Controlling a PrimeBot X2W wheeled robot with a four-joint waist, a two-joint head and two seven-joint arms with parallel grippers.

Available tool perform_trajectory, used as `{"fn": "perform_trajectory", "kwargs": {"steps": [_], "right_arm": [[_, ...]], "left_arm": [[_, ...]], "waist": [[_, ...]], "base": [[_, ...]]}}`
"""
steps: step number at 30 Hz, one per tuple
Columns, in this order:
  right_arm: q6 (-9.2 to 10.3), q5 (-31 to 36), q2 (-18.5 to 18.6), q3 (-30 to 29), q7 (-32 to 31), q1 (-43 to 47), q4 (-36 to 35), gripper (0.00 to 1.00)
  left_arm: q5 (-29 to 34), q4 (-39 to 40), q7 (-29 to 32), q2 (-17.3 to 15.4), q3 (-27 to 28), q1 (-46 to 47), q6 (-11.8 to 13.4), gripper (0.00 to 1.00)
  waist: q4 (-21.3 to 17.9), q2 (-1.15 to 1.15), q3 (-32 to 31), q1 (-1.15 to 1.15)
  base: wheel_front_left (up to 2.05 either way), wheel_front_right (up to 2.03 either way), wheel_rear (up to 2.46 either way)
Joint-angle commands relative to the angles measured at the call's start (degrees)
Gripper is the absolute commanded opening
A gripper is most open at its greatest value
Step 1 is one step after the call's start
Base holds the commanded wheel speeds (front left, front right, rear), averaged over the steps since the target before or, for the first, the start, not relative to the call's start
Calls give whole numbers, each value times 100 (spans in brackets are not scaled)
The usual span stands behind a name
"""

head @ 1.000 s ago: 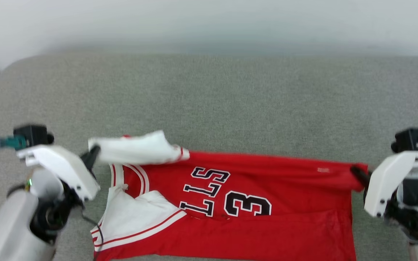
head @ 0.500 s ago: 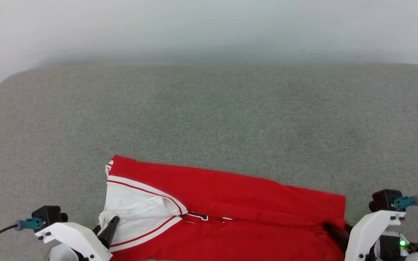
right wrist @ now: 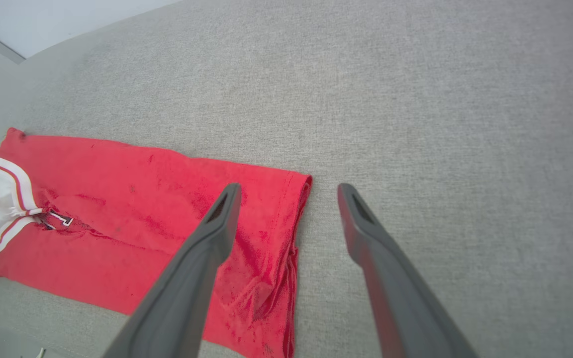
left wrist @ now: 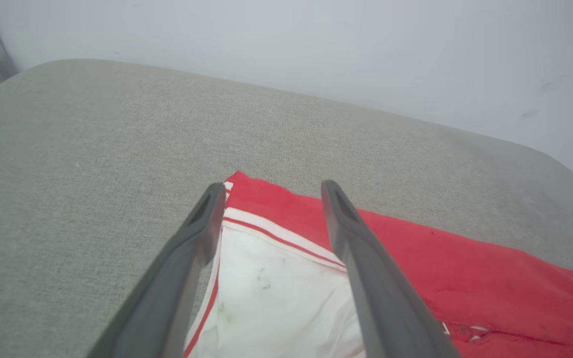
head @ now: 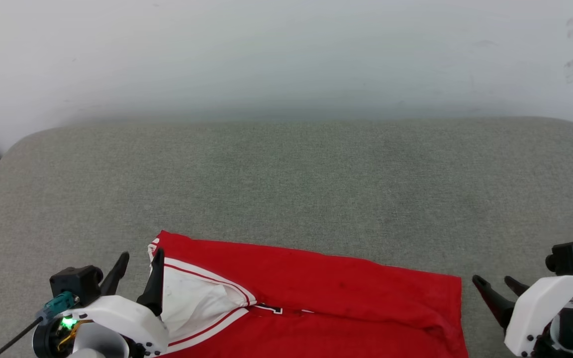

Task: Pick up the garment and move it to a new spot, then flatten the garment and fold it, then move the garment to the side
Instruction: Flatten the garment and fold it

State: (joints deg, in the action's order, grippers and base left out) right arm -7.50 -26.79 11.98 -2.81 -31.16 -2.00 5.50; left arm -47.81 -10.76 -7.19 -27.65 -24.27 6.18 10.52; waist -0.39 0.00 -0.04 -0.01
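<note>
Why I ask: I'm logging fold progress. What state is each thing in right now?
garment: folded over lengthwise, lying on the grey cushion, plain red side up, white sleeve showing at the robot's left end, gripped by neither gripper.
left gripper: open, fingers over the sleeve end.
right gripper: open, at the hem end.

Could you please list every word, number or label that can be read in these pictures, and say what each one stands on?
Nothing can be read in full.
On the garment: a sliver of black, white-outlined lettering shows at the edge of the fold, but too little of it is visible to read.
</note>
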Motion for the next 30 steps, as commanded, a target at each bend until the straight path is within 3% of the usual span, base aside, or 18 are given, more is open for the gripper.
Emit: {"fn": "perform_trajectory", "kwargs": {"steps": [1,8,10,23,25,30], "right_arm": [[3,27,70,-51,-161,41,-72,100],[2,320,119,-293,-1286,53,-295,100],[2,454,-93,-360,-1589,104,-238,100],[2,245,-606,-132,-1520,-62,1286,100],[2,178,-631,-28,-1495,-89,1444,0],[-5,95,-437,113,-1330,-141,1436,0]], "left_arm": [[135,124,-145,-3,-35,73,67,100],[750,724,-688,117,-45,146,251,100],[1075,968,-769,208,-16,225,227,100],[1583,1005,-810,426,18,365,-66,100],[1593,976,-810,464,45,343,-101,100],[1625,883,-811,453,136,173,-130,100]], "waist": [[3,0,-23,1],[205,0,41,1],[419,0,243,1],[851,0,691,1],[859,0,656,1],[810,0,417,1]], "base": [[0,0,0],[0,0,0],[0,0,0],[0,0,0],[0,0,0],[0,0,0]]}}
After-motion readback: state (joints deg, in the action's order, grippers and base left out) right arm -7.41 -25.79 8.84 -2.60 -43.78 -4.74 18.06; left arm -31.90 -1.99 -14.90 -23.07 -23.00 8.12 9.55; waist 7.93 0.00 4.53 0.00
